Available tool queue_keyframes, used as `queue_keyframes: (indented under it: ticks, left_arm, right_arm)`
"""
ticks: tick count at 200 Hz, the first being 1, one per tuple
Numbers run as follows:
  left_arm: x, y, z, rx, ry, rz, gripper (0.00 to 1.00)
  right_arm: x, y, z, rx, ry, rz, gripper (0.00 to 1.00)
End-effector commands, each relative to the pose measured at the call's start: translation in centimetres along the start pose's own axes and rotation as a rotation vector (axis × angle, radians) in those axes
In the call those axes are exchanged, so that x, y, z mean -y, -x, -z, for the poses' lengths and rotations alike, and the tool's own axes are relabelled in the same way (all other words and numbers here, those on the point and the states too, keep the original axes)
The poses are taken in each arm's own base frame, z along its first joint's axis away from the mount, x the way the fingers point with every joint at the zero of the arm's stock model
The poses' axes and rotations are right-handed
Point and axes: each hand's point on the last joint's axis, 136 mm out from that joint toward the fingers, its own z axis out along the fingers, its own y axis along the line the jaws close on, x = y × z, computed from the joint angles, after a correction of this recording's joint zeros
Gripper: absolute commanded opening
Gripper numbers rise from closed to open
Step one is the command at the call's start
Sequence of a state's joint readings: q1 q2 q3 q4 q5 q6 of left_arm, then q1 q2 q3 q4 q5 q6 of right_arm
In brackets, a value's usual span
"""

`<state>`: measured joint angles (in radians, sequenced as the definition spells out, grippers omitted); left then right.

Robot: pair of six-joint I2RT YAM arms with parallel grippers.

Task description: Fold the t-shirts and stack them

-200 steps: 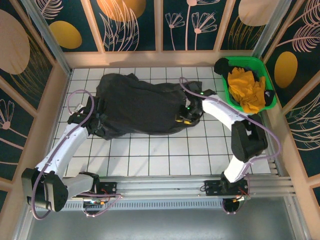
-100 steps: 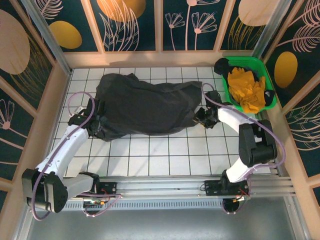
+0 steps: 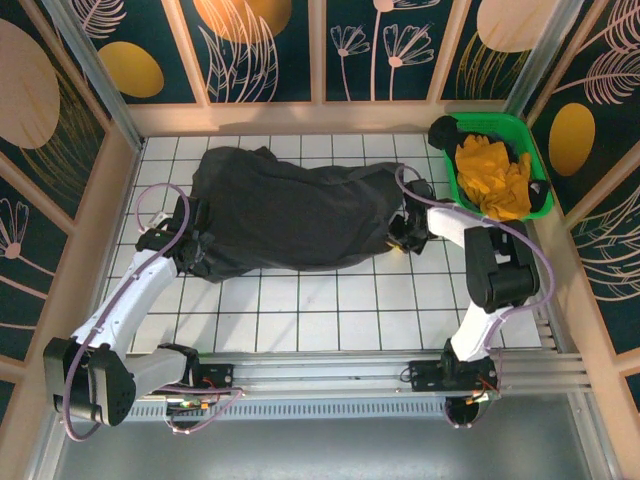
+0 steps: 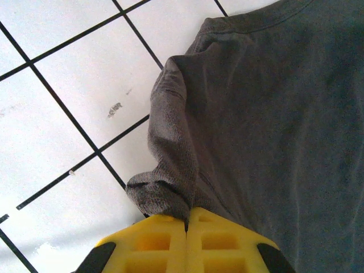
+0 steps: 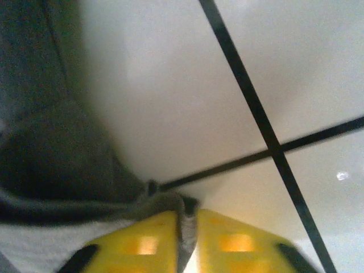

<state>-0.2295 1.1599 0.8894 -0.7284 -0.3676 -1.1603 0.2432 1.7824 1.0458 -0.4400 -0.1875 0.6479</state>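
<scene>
Stretching the charcoal t-shirt (image 3: 290, 215) out flat is, as I judge it, the step in hand, and both grips look set for it. My left end effector (image 4: 186, 220) is clamped tight on a rolled bit of the shirt's edge. The cloth bunches just ahead of its yellow fingertips, and the body of the shirt runs off to its right. My right end effector (image 5: 187, 216) is likewise closed on a thin lip of grey fabric, with bare tile straight ahead and the shirt to its left.

From above, the shirt lies rumpled on the bench (image 3: 330, 310) between the two end effectors, lumpier toward the left one.

To do this well, I would draw the two grips apart evenly and low, so the cloth slides over the tiles rather than lifting and folding under itself. The right pinch looks shallow, so I would pull gently there, since a sharp tug could strip the edge out. I would stop once the wrinkles between the end effectors go taut.

The green bin (image 3: 488, 119) holding yellow cloth (image 3: 492, 178) sits just beyond the right end effector, so I would steer the outward pull clear of its wall.
</scene>
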Motion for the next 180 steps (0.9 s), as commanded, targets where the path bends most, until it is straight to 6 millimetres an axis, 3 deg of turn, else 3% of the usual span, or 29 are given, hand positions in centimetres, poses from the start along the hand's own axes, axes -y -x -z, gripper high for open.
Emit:
queue_keyframes:
  ticks: [1,12,55,76,106,137,164,180]
  left_arm:
    - [0.5,0.6,0.5,0.024,-0.025,-0.012,0.0]
    - [0.6,0.7,0.6,0.025,-0.028,-0.009,0.0]
    - [0.6,0.7,1.0,0.02,-0.035,-0.004,0.0]
    - [0.8,0.6,1.1,0.008,-0.04,-0.004,0.0]
    - [1.0,-0.1,1.0,-0.031,-0.041,-0.014,0.0]
    - [0.2,-1.2,0.7,-0.079,-0.017,-0.024,0.0]
    - [-0.8,-2.3,0.2,-0.116,0.005,-0.036,0.0]
    - [-1.4,-2.8,-0.1,-0.13,0.02,-0.044,0.0]
  right_arm:
    - [-1.3,1.7,0.3,0.056,-0.005,-0.002,0.05]
    - [-1.3,2.3,1.1,0.081,-0.024,-0.008,0.0]
    - [-0.3,3.5,7.7,0.207,-0.114,-0.04,0.0]
    - [0.4,2.6,10.0,0.207,-0.139,-0.049,0.0]
    - [2.3,0.4,11.8,0.171,-0.186,-0.066,0.0]
    - [4.6,-2.9,12.0,0.084,-0.225,-0.09,0.0]
    - [6.3,-6.5,10.2,-0.018,-0.205,-0.144,0.0]
    - [7.2,-7.2,8.8,-0.037,-0.201,-0.169,0.0]
